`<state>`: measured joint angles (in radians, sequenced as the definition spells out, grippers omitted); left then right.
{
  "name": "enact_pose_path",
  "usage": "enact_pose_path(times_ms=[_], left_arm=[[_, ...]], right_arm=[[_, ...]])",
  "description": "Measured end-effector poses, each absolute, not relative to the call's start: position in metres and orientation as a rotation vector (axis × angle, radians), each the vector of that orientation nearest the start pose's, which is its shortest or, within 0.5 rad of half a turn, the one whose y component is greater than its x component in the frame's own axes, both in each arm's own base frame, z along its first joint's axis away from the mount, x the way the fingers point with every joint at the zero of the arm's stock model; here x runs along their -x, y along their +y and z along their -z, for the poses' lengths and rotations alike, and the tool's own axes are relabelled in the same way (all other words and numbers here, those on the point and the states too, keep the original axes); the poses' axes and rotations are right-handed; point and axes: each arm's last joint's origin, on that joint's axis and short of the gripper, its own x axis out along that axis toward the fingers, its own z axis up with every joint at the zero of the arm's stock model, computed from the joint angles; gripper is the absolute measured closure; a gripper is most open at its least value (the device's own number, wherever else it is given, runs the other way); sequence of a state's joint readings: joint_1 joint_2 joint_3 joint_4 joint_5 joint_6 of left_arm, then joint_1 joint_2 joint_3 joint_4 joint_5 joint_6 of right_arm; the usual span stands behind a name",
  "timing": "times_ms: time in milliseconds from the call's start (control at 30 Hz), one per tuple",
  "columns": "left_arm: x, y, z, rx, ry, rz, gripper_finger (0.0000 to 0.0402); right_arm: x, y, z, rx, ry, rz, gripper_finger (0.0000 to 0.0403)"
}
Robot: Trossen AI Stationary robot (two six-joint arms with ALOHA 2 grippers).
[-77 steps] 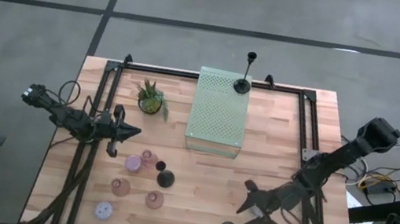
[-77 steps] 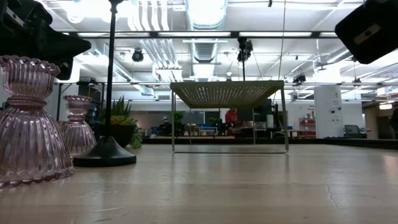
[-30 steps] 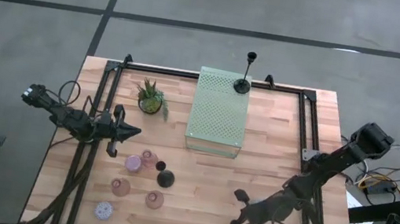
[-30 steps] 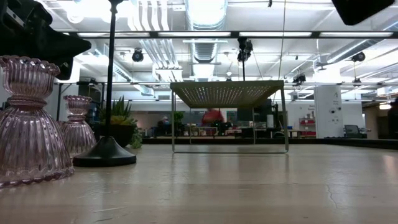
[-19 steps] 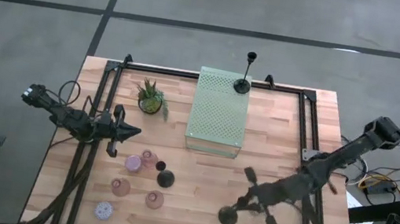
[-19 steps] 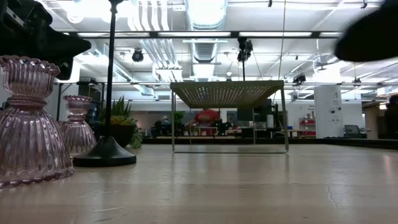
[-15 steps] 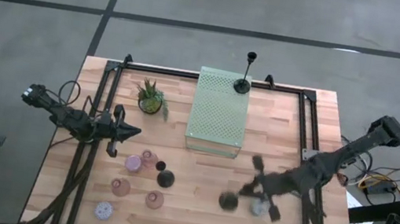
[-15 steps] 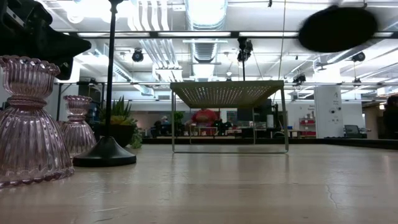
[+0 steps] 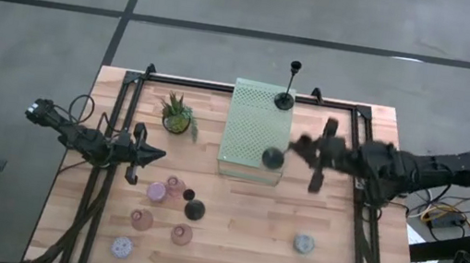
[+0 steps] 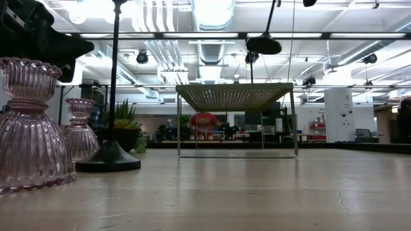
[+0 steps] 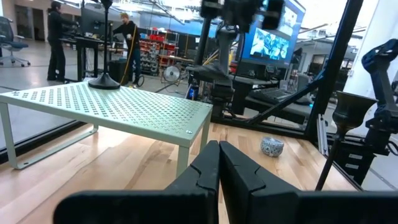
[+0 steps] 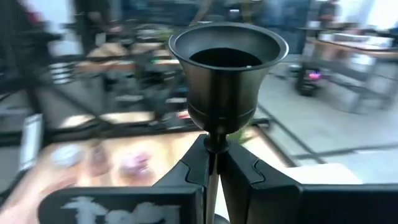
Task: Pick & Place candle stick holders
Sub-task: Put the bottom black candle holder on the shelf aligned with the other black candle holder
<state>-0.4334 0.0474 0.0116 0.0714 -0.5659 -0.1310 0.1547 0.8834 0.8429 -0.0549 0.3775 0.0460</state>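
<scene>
Gripping a black slim-stemmed candle stick holder [image 12: 226, 68] by its stem, the right tool [image 12: 213, 163] has its two fingers pressed shut just under the cup. Seen from above, that tool [image 9: 300, 148] hangs over the right edge of the pale green perforated block [image 9: 259, 112], and the held holder's round base [image 9: 273, 159] sits above the block's near right corner; from table height the base [image 10: 263, 45] is in the air, clear above the block [image 10: 234, 94].

On the near left of the wooden surface [image 9: 228, 242] stands the cluster of holders. Nearest is one pale lavender holder [image 9: 121, 247]. Behind it come four pink glass holders [image 9: 140, 220], [image 9: 181, 234], [image 9: 156, 192], [image 9: 176, 185]. One black slim-stemmed holder stands with them, with a round base [image 9: 194, 209] and a smaller dark cup [image 9: 188, 195]. One grey-blue holder [image 9: 303, 244] lies alone on the near right, well apart from the rest.

The left tool [image 11: 217, 168] is closed on nothing, fingers together, and waits at the left side [image 9: 157, 155], just beyond the pink cluster.

Farther back stands one small green potted plant [image 9: 178, 115], left of the block. At the block's far right corner stands one more black slim-stemmed holder [image 9: 286, 99], upright.
</scene>
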Motion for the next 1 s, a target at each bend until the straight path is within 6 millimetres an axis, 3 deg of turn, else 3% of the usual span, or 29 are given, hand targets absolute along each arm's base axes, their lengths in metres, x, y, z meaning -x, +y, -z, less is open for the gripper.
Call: enact_pose_path(times_ms=[267, 400, 567, 1000], left_arm=[[-0.093, -0.026, -0.171, 0.148, -0.041, -0.131, 0.0390], [-0.093, -0.026, -0.171, 0.148, -0.041, -0.131, 0.0390], [-0.093, -0.026, -0.171, 0.149, -0.042, -0.130, 0.0390], [-0.093, -0.026, -0.171, 0.149, -0.042, -0.131, 0.0390]], right_arm=[[-0.203, -0.032, -0.366, -0.026, 0.197, 0.458, 0.0385], [-0.214, -0.055, -0.363, -0.066, 0.226, 0.410, 0.0385], [-0.228, -0.078, -0.353, -0.095, 0.280, 0.470, 0.0385], [-0.237, -0.101, -0.337, -0.132, 0.301, 0.526, 0.0385]])
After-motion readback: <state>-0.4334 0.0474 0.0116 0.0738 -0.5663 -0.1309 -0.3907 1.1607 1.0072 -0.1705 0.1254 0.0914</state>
